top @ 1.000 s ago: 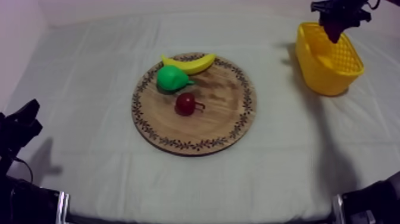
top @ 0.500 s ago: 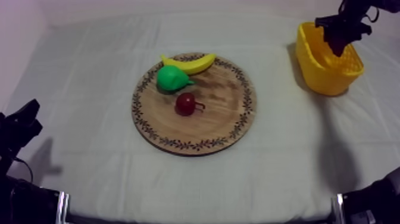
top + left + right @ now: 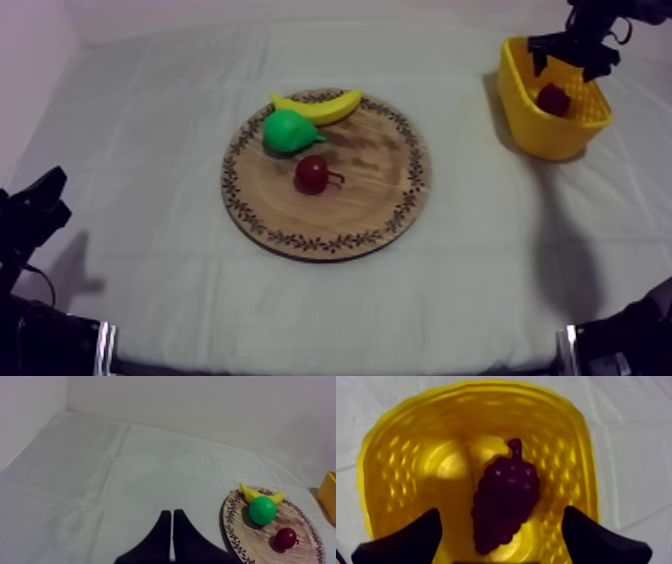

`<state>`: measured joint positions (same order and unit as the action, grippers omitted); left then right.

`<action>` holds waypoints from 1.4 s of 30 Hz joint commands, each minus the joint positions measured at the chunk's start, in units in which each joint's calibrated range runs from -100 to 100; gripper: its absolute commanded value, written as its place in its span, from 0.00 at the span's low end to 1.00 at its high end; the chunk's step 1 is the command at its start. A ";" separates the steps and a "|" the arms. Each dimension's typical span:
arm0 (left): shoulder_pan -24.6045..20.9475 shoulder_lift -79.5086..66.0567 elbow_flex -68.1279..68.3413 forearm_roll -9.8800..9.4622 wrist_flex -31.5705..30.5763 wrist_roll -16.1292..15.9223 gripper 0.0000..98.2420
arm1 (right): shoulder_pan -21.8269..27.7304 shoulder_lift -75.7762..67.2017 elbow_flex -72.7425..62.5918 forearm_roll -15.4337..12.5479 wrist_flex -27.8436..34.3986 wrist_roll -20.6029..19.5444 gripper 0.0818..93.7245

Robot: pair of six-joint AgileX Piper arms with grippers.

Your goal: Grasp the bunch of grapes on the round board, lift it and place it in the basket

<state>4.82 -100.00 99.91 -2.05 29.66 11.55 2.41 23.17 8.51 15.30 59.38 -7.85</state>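
Looks all but done: bunch of grapes down inside the yellow basket at the table's far right corner, free of the right gripper, spread wide just above. Left gripper pressed together by the near left edge. Left to do, at a guess: drawing the right arm back.

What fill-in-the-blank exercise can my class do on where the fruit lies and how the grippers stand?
The bunch of grapes lies ____ the yellow basket.
The right gripper above it is ____.
The left gripper is ____ on nothing.
The banana, the pear and the small red fruit make ____ fruits on the wooden board.
Missing words: inside; open; shut; three.
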 commanded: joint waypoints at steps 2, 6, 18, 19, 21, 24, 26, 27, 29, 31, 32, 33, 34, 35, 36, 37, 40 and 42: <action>-0.01 0.00 -0.02 -0.02 0.00 0.00 0.00 | -0.07 -1.09 0.07 0.07 -1.01 0.00 0.76; -0.01 0.00 -0.02 -0.02 0.00 0.00 0.00 | 0.26 -3.86 1.50 0.29 -3.88 -0.56 0.69; -0.01 0.00 -0.02 -0.02 0.00 0.00 0.00 | 2.33 -18.69 17.13 3.98 -19.85 -3.94 0.55; -0.01 0.00 -0.02 -0.02 0.00 0.00 0.00 | 2.47 -19.94 18.53 4.42 -20.84 -4.25 0.55; -0.01 0.00 -0.02 -0.02 0.00 0.00 0.00 | 2.76 -22.31 21.06 5.09 -22.40 -4.69 0.54; -0.01 0.00 -0.02 -0.02 0.00 0.00 0.00 | 3.17 -25.67 24.41 6.06 -24.17 -5.21 0.54; -0.01 0.00 -0.02 -0.02 0.00 0.00 0.00 | 3.45 -27.91 26.70 6.91 -25.50 -5.78 0.54; -0.01 0.00 -0.02 -0.02 0.00 0.00 0.00 | 3.60 -29.06 27.89 7.41 -26.18 -6.09 0.54; -0.01 0.00 -0.02 -0.02 0.00 0.00 0.00 | 3.86 -31.40 30.43 8.38 -27.77 -6.76 0.54; -0.01 0.00 -0.02 -0.02 0.00 0.00 0.00 | 4.08 -33.86 33.05 9.41 -29.30 -7.52 0.53; -0.01 0.00 -0.02 -0.02 0.00 0.00 0.00 | 4.15 -35.14 34.38 9.98 -30.00 -8.00 0.53; -0.01 0.00 -0.02 -0.02 0.00 0.00 0.00 | 4.21 -36.46 35.70 10.58 -30.66 -8.56 0.53; -0.01 0.00 -0.02 -0.02 0.00 0.00 0.00 | 4.24 -37.77 37.00 11.19 -31.27 -9.14 0.53; -0.01 0.00 -0.02 -0.02 0.00 0.00 0.00 | 4.27 -39.12 38.37 11.73 -31.88 -9.65 0.52; -0.01 0.00 -0.02 -0.02 0.00 0.00 0.00 | 4.31 -40.50 39.80 12.25 -32.56 -10.11 0.52; -0.01 0.00 -0.02 -0.02 0.00 0.00 0.00 | 4.36 -41.90 41.33 12.81 -33.30 -10.62 0.52; -0.01 0.00 -0.02 -0.02 0.00 0.00 0.00 | 4.81 -46.17 46.26 14.72 -35.85 -12.26 0.51; -0.01 0.00 -0.02 -0.02 0.00 0.00 0.00 | 5.11 -48.91 49.43 15.86 -37.23 -13.28 0.50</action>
<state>4.82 -100.00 99.91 -2.05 29.66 11.55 7.48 -22.84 54.61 30.61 22.90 -20.29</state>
